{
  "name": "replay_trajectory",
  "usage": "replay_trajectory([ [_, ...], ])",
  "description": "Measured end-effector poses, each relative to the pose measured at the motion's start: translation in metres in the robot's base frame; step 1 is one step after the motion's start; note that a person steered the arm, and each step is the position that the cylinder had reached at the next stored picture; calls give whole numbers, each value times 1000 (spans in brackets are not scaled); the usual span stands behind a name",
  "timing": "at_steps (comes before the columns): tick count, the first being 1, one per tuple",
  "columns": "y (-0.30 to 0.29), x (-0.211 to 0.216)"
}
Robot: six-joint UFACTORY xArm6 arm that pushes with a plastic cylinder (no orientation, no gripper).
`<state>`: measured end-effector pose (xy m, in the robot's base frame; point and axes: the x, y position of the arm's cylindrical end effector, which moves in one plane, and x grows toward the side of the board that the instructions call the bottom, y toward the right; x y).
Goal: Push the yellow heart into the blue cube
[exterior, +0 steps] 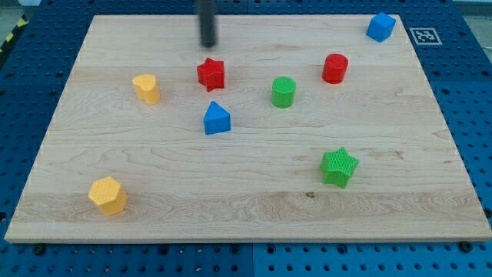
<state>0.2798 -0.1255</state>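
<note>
Currently, one wooden board (254, 208) is seen resting on a blue perforated table (477, 115), and eight blocks are carried on it, all apart from one another. Two green blocks are counted: a star (339, 166) and a cylinder (284, 91). Two yellow blocks are counted: a hexagonal block (108, 195) at the view's bottom left and the yellow heart (146, 88) at the left. Two blue blocks are counted: the blue cube (380, 26) (at the top right corner, well apart from the heart) and a blue house-shaped block (217, 118). Two red blocks are counted: a red star (211, 74) and a red cylinder (334, 68). My tip (208, 45) is placed low over the board, just beyond the red star; nothing is touched by it.
</note>
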Motion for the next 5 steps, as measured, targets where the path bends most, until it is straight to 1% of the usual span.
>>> replay_trajectory([
  [1,-89,39],
  [2,-119,102],
  [3,-96,148],
  [4,-91,144],
  [5,-92,120],
])
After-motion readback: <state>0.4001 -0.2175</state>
